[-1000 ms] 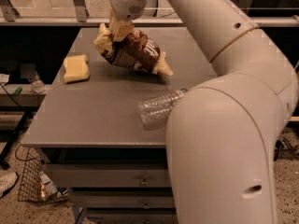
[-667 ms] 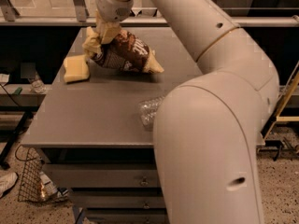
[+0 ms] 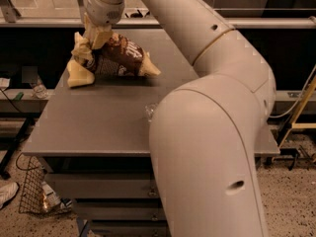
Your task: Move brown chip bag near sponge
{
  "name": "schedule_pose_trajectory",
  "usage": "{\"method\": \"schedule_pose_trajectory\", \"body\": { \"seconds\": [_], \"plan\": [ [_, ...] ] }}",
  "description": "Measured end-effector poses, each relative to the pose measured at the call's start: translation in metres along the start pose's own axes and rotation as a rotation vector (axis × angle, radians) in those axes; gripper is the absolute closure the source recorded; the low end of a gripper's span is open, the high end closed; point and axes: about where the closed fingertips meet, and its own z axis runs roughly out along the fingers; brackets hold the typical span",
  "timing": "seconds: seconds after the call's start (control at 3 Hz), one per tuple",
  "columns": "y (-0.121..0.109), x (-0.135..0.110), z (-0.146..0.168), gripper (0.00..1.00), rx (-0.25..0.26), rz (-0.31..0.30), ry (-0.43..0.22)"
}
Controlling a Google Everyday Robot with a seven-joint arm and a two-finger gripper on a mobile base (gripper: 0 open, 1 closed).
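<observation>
Pinching brown chip bag point(image 3: 121, 58) in claw point(image 3: 97, 35) just beside sponge point(image 3: 79, 76) on tabletop point(image 3: 98, 127); likely placement step, next needs release, lift clear.

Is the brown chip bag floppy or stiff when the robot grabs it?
Probably floppy: the brown chip bag is crumpled and bunches up where the gripper, over the back left of the table, pinches its end. Likely light too: it looks puffy, mostly air.

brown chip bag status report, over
Gripper at table's far-left corner, shut on brown chip bag's crumpled end. Bag beside sponge, overlapping it in view. Water bottle mid-table, apart, mostly behind arm.
</observation>
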Motion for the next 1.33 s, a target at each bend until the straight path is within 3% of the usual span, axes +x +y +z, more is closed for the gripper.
{"method": "schedule_pose_trajectory", "body": {
  "seconds": [0.33, 1.33],
  "plan": [
    [-0.002, 0.000, 0.004, 0.82, 0.002, 0.000, -0.002],
    [-0.006, -0.002, 0.015, 0.13, 0.006, -0.002, -0.008]
  ]
}}
